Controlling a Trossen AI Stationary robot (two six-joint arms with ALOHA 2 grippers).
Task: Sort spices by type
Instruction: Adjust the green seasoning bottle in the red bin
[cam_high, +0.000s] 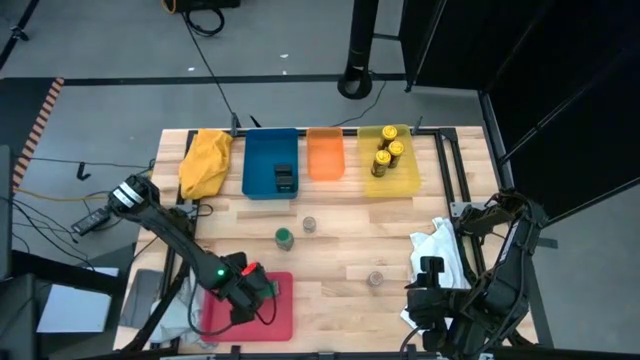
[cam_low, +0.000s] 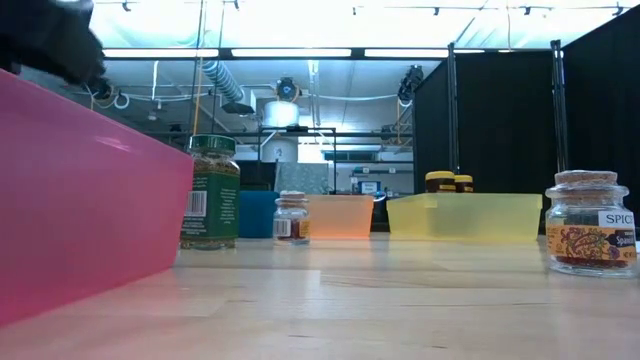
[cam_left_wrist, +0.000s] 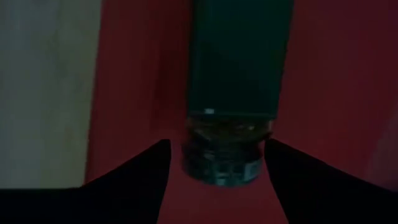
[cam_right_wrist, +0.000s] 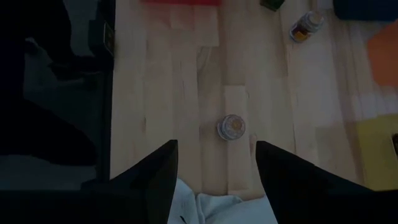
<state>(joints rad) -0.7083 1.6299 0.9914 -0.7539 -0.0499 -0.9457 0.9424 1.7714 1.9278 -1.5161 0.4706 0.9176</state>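
My left gripper (cam_high: 258, 287) (cam_left_wrist: 217, 142) is low over the red tray (cam_high: 285, 318), open, with its fingers on either side of a green-lidded jar (cam_left_wrist: 231, 93). The jar lies on its side on the tray floor. A second green-lidded jar (cam_high: 285, 237) (cam_low: 210, 192) stands upright on the wood. Two tiny grey-topped jars (cam_high: 309, 224) (cam_high: 376, 278) stand there too. Black boxes (cam_high: 284, 178) lie in the blue tray (cam_high: 258, 150). Yellow-lidded jars (cam_high: 388, 155) stand in the yellow tray (cam_high: 405, 185). My right gripper (cam_high: 430, 280) (cam_right_wrist: 217, 146) waits open at the near right. My left gripper stands around the lid end of the green-lidded jar. One finger (cam_left_wrist: 280, 162) is close against the jar's wall, and I cannot tell whether it touches. A strip of red tray shows between the other finger (cam_left_wrist: 149, 168) and the jar.
An orange tray (cam_high: 324, 155) sits between the blue and yellow trays at the far edge. A yellow cloth (cam_high: 205, 160) lies far left and a white cloth (cam_high: 440, 255) near my right gripper. Bare wood lies between the far trays and the red tray.
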